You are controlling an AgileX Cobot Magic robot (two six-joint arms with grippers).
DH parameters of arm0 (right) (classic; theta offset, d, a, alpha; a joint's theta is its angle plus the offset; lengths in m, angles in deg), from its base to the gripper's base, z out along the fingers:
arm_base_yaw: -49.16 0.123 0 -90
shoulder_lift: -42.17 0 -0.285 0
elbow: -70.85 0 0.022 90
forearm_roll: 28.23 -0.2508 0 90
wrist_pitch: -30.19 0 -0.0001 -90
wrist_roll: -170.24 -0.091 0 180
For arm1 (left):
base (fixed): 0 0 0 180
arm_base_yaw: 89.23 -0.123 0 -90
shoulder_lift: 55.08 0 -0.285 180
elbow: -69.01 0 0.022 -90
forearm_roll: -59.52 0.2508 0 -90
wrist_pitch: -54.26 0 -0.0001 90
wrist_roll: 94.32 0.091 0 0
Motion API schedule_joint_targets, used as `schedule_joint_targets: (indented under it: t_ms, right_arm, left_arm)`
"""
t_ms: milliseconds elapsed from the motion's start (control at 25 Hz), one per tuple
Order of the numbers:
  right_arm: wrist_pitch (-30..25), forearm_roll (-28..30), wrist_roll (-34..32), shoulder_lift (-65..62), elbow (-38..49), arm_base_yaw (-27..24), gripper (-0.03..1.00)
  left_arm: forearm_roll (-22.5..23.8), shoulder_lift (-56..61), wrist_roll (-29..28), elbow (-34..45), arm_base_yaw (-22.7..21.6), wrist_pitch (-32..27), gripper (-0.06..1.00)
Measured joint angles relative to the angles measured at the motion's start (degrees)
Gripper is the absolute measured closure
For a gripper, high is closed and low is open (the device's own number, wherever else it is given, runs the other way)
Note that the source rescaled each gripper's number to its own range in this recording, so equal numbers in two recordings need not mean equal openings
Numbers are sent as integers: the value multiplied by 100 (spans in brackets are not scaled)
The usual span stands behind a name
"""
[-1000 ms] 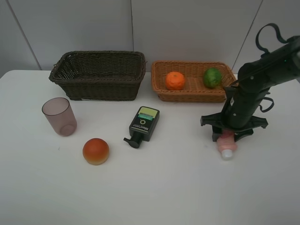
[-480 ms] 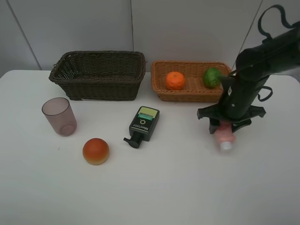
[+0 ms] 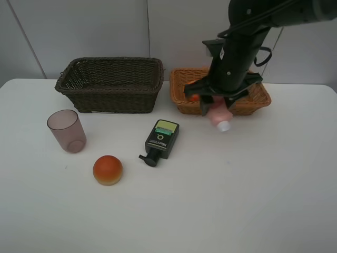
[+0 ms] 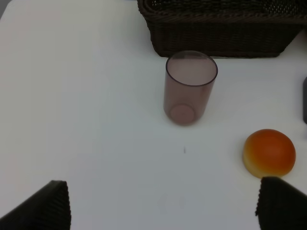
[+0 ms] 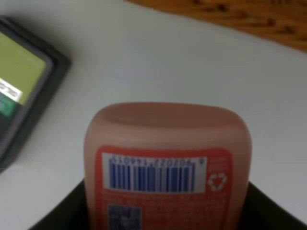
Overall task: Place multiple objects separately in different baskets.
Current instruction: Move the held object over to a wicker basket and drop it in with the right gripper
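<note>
In the high view, my right fingers (image 3: pixel 217 108) are gripping the pink tube bottle (image 3: pixel 219 117) firmly. The bottle is sticking out below them, tilted, with its white cap pointing down, and it is hanging above the tabletop (image 3: pixel 210 200) without touching it. It is just in front of the front wall of the light basket (image 3: pixel 259 100). The orange (image 3: pixel 194 97) in this basket is showing only partly behind my arm. The dark basket (image 3: pixel 110 84) is standing beside it. The purple cup (image 3: pixel 67 132), the bun (image 3: pixel 108 169) and the pump bottle (image 3: pixel 162 139) are resting on the tabletop, well apart from my right fingers.

In the left wrist view, my left fingers (image 4: pixel 163 206) are standing wide apart with nothing between them. The cup is standing upright ahead of them, and the bun is lying near one fingertip.

In the right wrist view, the bottle is filling the gap between my two dark fingers, with its barcode label facing the camera. The tabletop is lying under it.
</note>
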Motion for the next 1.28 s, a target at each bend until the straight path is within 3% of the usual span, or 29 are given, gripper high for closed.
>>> schedule_joint_targets:
  t_ms: [280,440,520,800,1120,1280]
  right_arm:
    - [-422,-71,139,780,-1594,644,95]
    - [-349,-96,139,1220,-2659,905,95]
    - [-63,-98,144,1340,-3005,980,95]
    - [2517,-67,144,1377,-3091,1031,95]
    - [5548,-15,144,1516,-2178,933,95]
    - [6276,-10,144,1902,-2079,860,95]
  left_arm:
    - [0,0,0,0,0,0,-6]
    - [0,0,0,0,0,0,-6]
    - [0,0,0,0,0,0,-6]
    - [0,0,0,0,0,0,-6]
    - [0,0,0,0,0,0,-6]
    - [0,0,0,0,0,0,-6]
